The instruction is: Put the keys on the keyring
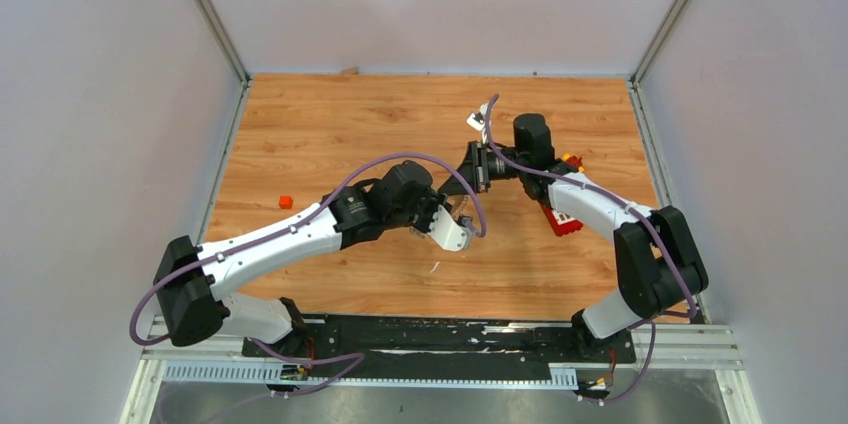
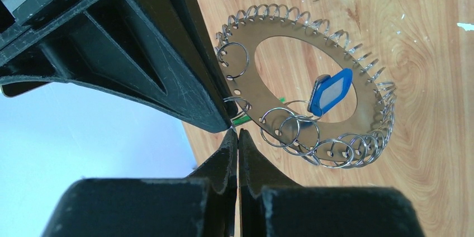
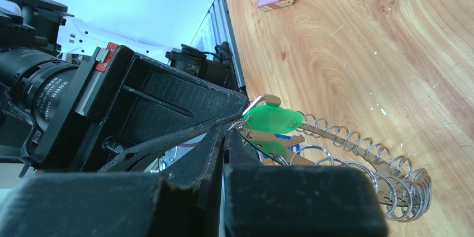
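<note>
The left claw (image 2: 237,143) and the right claw (image 3: 223,136) are both squeezed tight shut. They meet tip to tip at the edge of the big silver key ring (image 2: 290,26), and I cannot tell what each one pinches. The key ring is tilted above the wood table (image 2: 425,52), with the blue key (image 2: 331,91) over its hole and the green key (image 3: 272,118) by the claw tips.

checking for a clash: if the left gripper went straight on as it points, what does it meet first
Probably the right gripper, close ahead of the shut left gripper; the keyring sits just beside that line. Depth is unclear.
</note>
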{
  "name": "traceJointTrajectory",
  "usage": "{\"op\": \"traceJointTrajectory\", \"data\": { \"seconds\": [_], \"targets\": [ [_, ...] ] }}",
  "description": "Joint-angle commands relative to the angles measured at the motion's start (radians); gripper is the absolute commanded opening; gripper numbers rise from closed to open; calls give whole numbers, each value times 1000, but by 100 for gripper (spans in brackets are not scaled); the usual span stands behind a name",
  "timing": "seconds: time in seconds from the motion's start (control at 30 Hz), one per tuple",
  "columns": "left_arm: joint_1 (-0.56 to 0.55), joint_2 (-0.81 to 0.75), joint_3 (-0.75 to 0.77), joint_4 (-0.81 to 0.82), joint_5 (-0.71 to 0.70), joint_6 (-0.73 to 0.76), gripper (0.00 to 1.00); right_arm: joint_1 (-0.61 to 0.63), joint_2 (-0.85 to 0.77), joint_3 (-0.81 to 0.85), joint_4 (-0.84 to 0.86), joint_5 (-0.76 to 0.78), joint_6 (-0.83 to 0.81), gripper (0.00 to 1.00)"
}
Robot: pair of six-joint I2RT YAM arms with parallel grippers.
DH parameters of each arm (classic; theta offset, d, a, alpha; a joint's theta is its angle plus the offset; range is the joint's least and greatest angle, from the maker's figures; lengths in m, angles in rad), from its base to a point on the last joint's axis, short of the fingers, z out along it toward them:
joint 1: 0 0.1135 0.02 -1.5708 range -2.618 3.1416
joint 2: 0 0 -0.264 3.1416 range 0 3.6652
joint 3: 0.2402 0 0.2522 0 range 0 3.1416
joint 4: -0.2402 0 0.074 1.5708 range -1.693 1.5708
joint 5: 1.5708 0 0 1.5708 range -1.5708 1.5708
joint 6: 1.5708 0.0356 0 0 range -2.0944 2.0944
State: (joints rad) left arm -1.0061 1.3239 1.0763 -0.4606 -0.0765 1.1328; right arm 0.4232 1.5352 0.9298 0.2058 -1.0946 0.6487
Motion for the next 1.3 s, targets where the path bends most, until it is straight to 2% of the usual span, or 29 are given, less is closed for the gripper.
{"op": "traceJointTrajectory", "data": {
  "seconds": [0.0,0.53,1.07,1.27],
  "targets": [
    [-4,29,20,-119,96,10,0,7,-67,49,87,-40,-16,0],
    [-3,59,53,-178,118,24,0,26,-79,65,36,-43,-79,0],
    [10,63,51,-175,144,20,0,31,-83,65,50,-59,-66,0],
    [24,42,55,-172,143,14,0,29,-77,74,-13,-37,-119,0]
  ]
}}
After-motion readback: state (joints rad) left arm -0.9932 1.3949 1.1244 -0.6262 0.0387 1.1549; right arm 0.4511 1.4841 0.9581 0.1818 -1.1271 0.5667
